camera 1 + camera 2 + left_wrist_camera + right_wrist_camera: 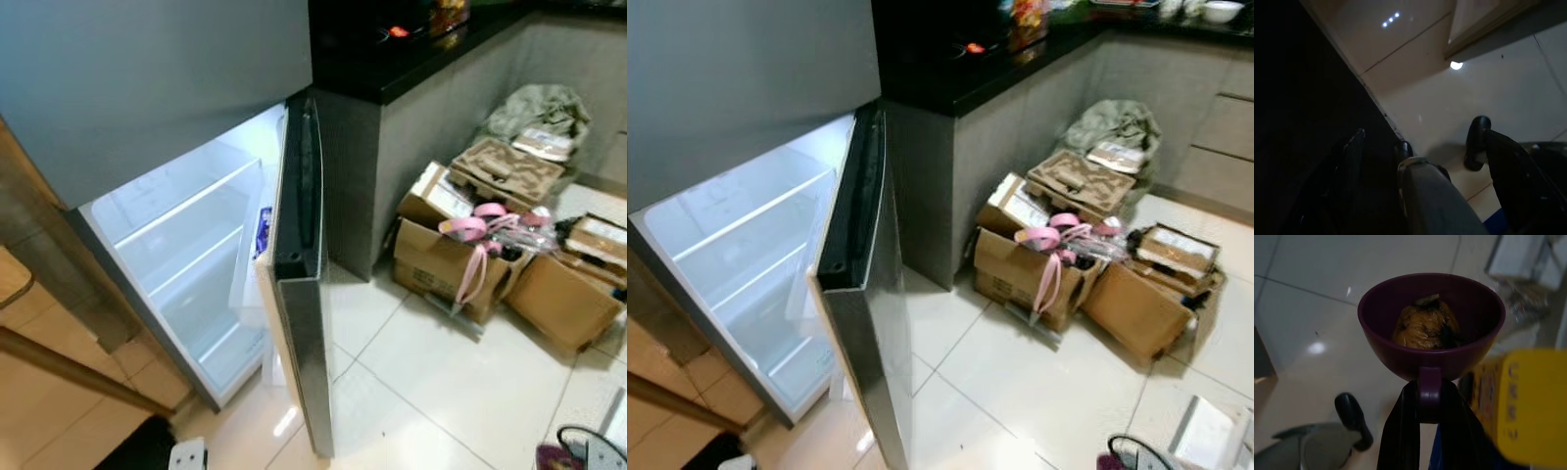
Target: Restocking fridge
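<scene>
The fridge stands open with its inside lit, and its white shelves are bare. Its grey door swings out toward me, edge on; a blue-and-white packet sits in the door rack. My right gripper is shut on the handle of a purple bowl held low over the tiled floor. An orange-brown lump of food lies in the bowl. The bowl's rim peeks in at the lower right of the left eye view. My left gripper hangs open in the dark above the floor.
Several cardboard boxes with pink straps and a green bag crowd the floor right of the door, below a black counter. Wooden furniture stands at left. A blurred yellow carton sits close beside the bowl.
</scene>
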Tool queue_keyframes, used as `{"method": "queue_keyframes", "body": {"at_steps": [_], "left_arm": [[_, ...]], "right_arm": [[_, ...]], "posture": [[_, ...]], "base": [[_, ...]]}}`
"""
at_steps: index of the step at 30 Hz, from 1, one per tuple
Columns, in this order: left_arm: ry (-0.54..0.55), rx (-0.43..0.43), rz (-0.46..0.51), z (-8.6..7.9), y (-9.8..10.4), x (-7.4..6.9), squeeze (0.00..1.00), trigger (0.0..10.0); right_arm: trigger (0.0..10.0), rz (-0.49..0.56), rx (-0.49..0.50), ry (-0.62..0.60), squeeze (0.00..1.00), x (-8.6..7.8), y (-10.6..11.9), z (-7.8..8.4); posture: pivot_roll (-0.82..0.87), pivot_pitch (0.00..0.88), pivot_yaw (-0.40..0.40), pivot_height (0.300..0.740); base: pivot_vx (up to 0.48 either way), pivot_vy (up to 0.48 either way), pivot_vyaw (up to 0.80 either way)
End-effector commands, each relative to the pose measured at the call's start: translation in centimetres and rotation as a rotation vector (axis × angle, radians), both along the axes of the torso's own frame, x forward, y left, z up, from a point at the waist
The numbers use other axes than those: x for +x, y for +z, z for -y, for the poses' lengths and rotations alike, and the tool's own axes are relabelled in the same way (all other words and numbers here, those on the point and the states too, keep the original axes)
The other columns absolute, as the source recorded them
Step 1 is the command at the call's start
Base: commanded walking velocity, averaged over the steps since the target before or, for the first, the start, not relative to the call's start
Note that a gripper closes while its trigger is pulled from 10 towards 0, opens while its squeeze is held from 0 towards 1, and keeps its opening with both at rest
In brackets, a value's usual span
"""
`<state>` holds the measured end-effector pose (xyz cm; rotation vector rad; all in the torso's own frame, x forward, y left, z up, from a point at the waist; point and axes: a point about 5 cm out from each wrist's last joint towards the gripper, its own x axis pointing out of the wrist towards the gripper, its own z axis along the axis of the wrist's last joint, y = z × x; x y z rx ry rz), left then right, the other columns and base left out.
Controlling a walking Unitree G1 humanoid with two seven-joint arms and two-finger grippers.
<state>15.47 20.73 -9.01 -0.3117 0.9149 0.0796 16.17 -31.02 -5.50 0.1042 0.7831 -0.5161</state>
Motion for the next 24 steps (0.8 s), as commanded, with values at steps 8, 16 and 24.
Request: {"method": "queue_keyframes", "body": {"at_steps": [8, 16, 24], "left_arm": [[-0.007, 0.011, -0.030, -0.2, -0.3, -0.8, 0.00, 10.0], [0.000, 0.013, -0.007, -0.2, -0.1, -0.2, 0.00, 10.0], [0.104, 0.082, 0.076, -1.7, 1.1, 1.8, 0.00, 10.0]], "right_arm": [[10.0, -0.005, 0.009, 0.008, 0.00, -0.2, -0.2, -0.2], [10.0, -0.006, 0.016, 0.011, 0.00, -0.3, -0.3, -0.4], [10.0, -0.005, 0.021, 0.021, 0.00, -0.1, -0.3, -0.6]], "posture": [[-0.15, 0.062, 0.066, 0.740], [-0.15, 0.067, 0.065, 0.740], [-0.14, 0.069, 0.062, 0.740]], "base": [[0.000, 0.000, 0.00], [0.000, -0.233, 0.00], [0.000, -0.058, 0.00]]}}
